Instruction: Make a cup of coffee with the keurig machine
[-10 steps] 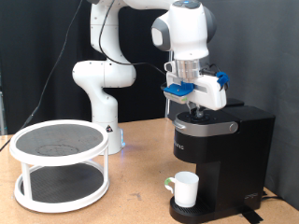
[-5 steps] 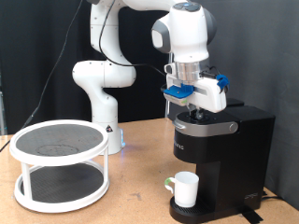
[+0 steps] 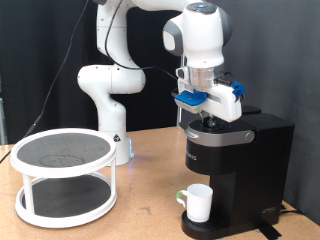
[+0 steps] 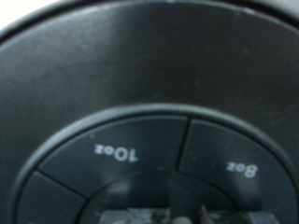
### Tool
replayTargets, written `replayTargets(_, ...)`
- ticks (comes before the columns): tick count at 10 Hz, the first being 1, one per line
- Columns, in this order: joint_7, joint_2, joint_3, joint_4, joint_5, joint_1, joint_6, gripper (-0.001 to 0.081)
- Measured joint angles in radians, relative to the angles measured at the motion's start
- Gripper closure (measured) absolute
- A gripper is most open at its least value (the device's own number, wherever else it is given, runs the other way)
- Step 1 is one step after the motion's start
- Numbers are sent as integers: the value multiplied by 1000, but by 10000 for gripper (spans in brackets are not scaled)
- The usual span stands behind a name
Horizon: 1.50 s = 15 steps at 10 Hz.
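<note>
The black keurig machine [image 3: 243, 172] stands at the exterior view's right. The white cup [image 3: 198, 203] sits on its drip base under the spout, handle to the exterior view's left. My gripper [image 3: 207, 119] points straight down onto the machine's top, fingers together, holding nothing. The wrist view is filled by the machine's round control panel [image 4: 149, 112], seen very close. The "10oz" button [image 4: 116, 152] and the "8oz" button [image 4: 241, 168] are readable. My blurred fingertips [image 4: 140, 217] sit at the panel's centre between them.
A white two-tier round rack [image 3: 64, 176] with dark shelves stands at the exterior view's left on the wooden table [image 3: 150, 215]. The arm's white base [image 3: 108, 95] rises behind it. A black curtain backs the scene.
</note>
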Motion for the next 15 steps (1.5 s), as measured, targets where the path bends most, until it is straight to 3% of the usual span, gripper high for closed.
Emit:
replayTargets(9,4,86,-43,103,107,-34,-201,806)
replayTargets(12,11,99,-53,114,143,-37,-218,806)
replayTargets(15,-58,101,-58,114,172,-40,-223,806)
